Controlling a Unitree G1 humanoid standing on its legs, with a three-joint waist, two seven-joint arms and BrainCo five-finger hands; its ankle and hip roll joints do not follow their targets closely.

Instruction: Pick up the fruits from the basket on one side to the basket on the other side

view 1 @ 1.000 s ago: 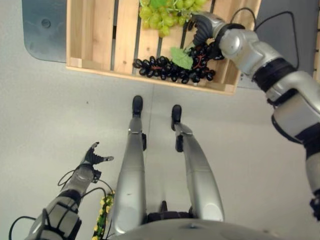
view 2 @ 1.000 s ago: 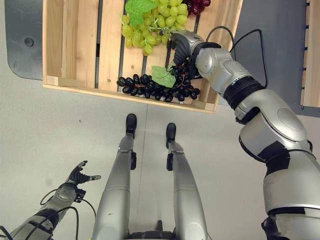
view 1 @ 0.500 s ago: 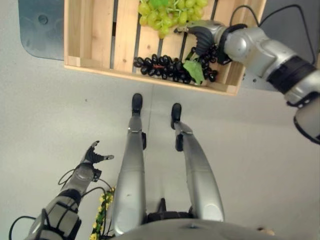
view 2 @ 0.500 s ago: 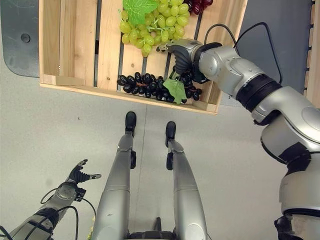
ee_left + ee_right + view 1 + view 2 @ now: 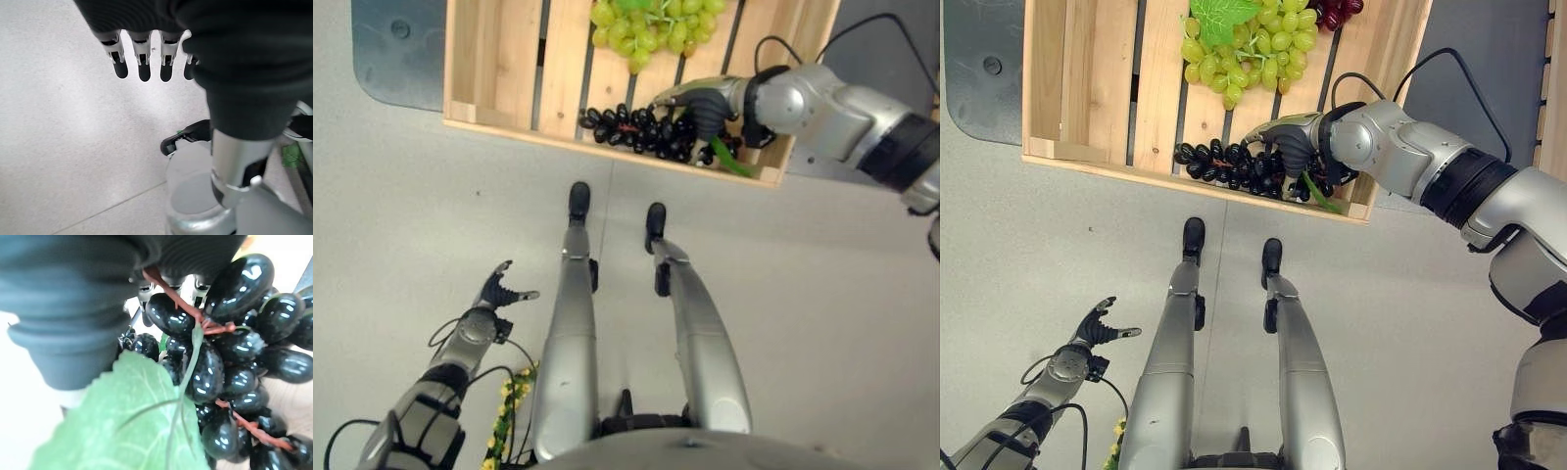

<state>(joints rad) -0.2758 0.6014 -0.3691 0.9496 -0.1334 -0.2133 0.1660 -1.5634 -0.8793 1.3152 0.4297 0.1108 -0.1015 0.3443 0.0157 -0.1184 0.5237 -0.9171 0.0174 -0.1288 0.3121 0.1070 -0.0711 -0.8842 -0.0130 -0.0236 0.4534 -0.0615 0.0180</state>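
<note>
Black grapes (image 5: 1234, 166) lie in a long bunch along the near edge of the wooden crate (image 5: 1087, 88), the slatted box that serves as the basket at the top of both eye views. The right robot hand (image 5: 1295, 147) reaches into the crate from the right and sits on the right end of the bunch, its fingers reaching down over the dark berries; in the right wrist view the glossy berries (image 5: 234, 362) and their reddish stem (image 5: 215, 327) press right up against the hand's dark ribbed cover, but the hand is still open around that end of the bunch. A green leaf (image 5: 1317, 193) attached to the bunch hangs just below the hand, at the crate's near right corner, and shows large in the wrist view (image 5: 127, 421). The rest of the bunch trails to the left on the slats, touching the low front wall of the crate.

Further back in the same crate lies a bunch of green grapes (image 5: 1253, 49) with a green leaf on top (image 5: 1224, 12), apart from the black bunch. A few dark red grapes (image 5: 1337, 12) show at the far edge beside it. The left half of the crate holds bare slats.

The left robot hand (image 5: 1102, 325) hangs low over the grey floor (image 5: 1058, 245), well apart from the crate, its fingers (image 5: 139, 63) straight and spread, holding nothing
</note>
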